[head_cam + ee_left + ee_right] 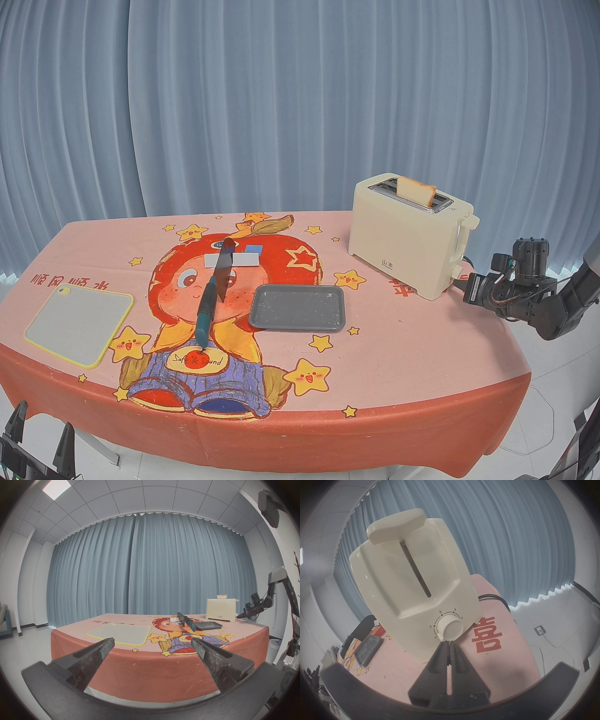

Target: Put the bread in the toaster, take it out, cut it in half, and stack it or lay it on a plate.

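The left gripper (152, 645), nearest of all, is held off the table's edge with its black fingers spread wide and nothing between them. The right gripper (449, 647) is closed on nothing, its tips just beside the round dial (450, 628) of the cream plastic two-slot toaster (406, 240). The pale bread slice (415, 190) is seated in a slot, its top standing proud. Loading is judged done. Removal, halving with the teal-handled knife (209, 294) on the grey yellow-rimmed cutting board (78, 322), and plating on the dark grey rectangular tray (298, 306) are yet to be done. Small dark lettering is borne on the toaster's side, the dial is ringed by numerals, and red characters are printed on the pink cartoon tablecloth (400, 350).
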Controlling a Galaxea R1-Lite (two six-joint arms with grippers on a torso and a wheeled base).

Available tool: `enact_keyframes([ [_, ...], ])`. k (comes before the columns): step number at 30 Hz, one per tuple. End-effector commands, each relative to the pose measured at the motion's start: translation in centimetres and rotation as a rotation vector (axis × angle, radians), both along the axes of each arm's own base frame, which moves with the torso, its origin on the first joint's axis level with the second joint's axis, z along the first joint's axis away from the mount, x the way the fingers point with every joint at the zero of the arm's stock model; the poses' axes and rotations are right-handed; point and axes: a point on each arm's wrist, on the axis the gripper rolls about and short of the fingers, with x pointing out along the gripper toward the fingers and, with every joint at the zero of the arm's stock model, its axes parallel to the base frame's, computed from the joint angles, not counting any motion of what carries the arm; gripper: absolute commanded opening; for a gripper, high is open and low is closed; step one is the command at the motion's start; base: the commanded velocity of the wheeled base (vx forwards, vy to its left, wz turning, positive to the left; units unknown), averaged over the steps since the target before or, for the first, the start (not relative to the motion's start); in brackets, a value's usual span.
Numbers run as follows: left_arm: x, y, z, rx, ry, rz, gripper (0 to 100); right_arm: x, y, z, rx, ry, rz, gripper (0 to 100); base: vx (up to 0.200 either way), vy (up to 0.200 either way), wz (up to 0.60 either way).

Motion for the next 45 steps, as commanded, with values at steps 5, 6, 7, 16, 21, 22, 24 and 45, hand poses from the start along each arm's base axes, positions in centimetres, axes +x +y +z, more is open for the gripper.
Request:
enact_keyframes([
  [5,0.1,0.0,-0.5,0.000,0.019,0.001,100,-0.6,0.6,-0.2,-0.006,0.012,0.018,0,0.000,0.000,0.00],
  [6,0.1,0.0,-0.5,0.000,0.019,0.001,100,-0.7,0.8,-0.2,-0.009,0.014,0.025,0,0.000,0.000,0.00],
  [7,0.1,0.0,-0.5,0.000,0.017,0.001,100,-0.9,1.0,-0.2,-0.012,0.015,0.029,0,0.000,0.000,0.00],
  [16,0.1,0.0,-0.5,-0.001,0.019,0.001,100,-4.1,3.1,2.9,-0.009,-0.052,0.103,0,0.000,0.000,0.00],
  [21,0.1,0.0,-0.5,-0.001,0.019,0.001,100,-6.0,3.8,4.4,-0.009,-0.093,0.141,0,0.000,0.000,0.00],
  [22,0.1,0.0,-0.5,0.000,0.019,0.001,100,-6.3,3.9,4.9,-0.007,-0.110,0.150,0,0.000,0.000,0.00],
  [24,0.1,0.0,-0.5,-0.001,0.019,0.001,100,-6.7,4.0,5.5,-0.002,-0.134,0.157,0,0.000,0.000,0.00],
  [45,0.1,0.0,-0.5,0.000,0.017,0.001,100,-12.0,5.5,10.9,0.019,-0.351,0.275,0,0.000,0.000,0.00],
])
